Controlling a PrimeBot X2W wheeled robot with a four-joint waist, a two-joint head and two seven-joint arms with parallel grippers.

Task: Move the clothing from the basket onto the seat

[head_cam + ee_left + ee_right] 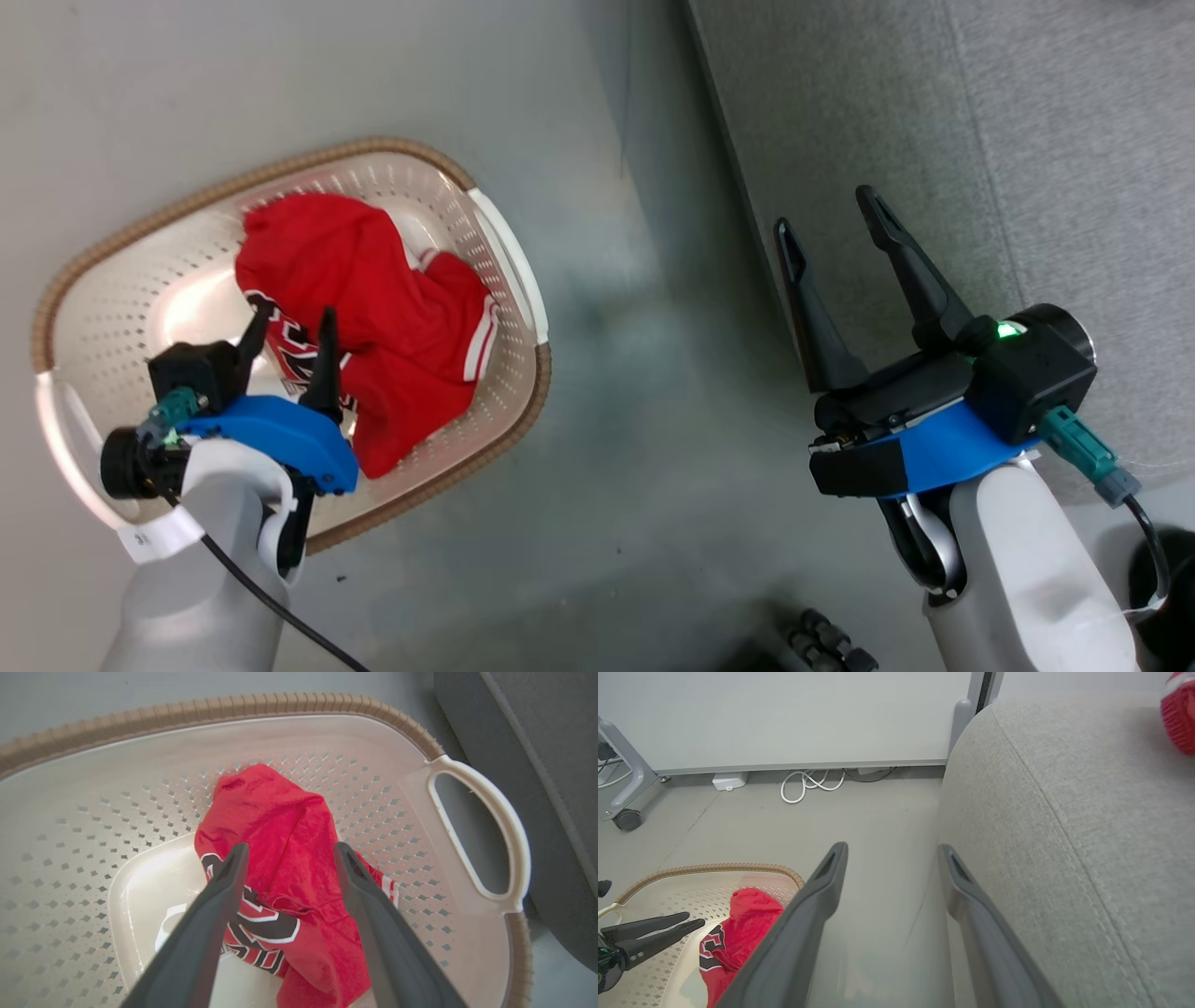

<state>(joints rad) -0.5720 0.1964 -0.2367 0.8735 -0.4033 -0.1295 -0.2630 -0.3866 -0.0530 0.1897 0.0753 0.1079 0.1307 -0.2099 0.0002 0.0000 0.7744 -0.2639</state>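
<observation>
Here clothing (285, 858) red, crumpled; black-white lettering

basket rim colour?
Brown, woven-look rim on a cream perforated basket. Shows best in the left wrist view.

Red clothing (373, 289) is seen crumpled in the basket (280, 173), on the floor (635, 439) at left. The left claw (294, 310) is poised above it, jaws parted. The right claw (823, 210), jaws spread, is seen by the seat (934, 103) edge, right.
</observation>
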